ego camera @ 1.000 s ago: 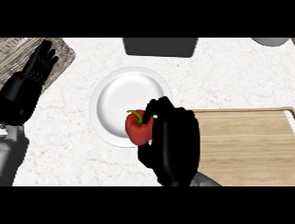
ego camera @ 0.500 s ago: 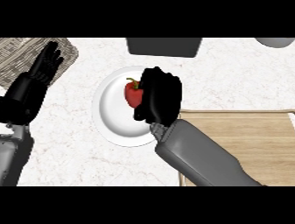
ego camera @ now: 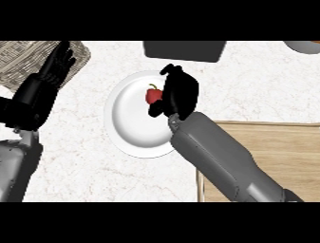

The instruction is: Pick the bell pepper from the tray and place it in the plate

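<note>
My right hand [ego camera: 180, 92], fingers opening, has let go of the red bell pepper [ego camera: 152, 96] in the white plate [ego camera: 131, 133] at frame centre, off the wooden tray [ego camera: 281, 152]; only drawing the hand away apparently remains.

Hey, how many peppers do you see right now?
1: a red pepper in the white plate, partly covered by the right hand. No other is hidden under that hand.
</note>
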Available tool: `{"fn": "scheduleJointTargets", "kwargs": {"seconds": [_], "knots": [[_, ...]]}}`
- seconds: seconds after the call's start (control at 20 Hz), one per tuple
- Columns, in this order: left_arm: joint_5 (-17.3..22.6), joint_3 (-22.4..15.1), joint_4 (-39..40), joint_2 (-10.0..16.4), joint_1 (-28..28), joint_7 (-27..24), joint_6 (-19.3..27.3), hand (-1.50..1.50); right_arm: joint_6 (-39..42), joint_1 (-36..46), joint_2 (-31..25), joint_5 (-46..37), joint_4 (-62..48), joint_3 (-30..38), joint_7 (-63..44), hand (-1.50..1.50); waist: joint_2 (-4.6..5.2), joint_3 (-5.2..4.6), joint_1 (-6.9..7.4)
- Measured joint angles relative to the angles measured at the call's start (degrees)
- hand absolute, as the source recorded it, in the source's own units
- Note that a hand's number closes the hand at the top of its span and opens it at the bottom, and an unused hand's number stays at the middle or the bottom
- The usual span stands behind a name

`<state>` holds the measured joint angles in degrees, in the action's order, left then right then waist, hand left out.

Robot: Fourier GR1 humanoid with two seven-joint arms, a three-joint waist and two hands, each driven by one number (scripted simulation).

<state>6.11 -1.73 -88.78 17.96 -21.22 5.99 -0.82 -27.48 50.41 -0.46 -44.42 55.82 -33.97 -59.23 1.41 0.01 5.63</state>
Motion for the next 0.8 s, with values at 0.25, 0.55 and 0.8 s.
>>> {"fn": "scheduleJointTargets", "kwargs": {"seconds": [0.25,0.55,0.8], "knots": [[-0.24,-0.23,0.48,-0.35,-0.49,-0.59,-0.34,0.0,-9.13,2.48,0.14,6.63,-4.48,-0.18,3.32,-1.5,0.21,0.03,0.79],[-0.57,0.06,0.88,-0.29,-0.99,-0.28,-0.24,0.0,-21.38,4.91,0.15,9.9,-7.06,0.47,7.74,-1.5,0.01,0.05,0.36],[-0.21,0.91,0.62,0.09,-0.05,0.13,-0.47,0.0,-29.25,5.01,0.13,13.93,-5.45,0.33,10.25,-1.5,-0.5,0.03,-0.91]]}}
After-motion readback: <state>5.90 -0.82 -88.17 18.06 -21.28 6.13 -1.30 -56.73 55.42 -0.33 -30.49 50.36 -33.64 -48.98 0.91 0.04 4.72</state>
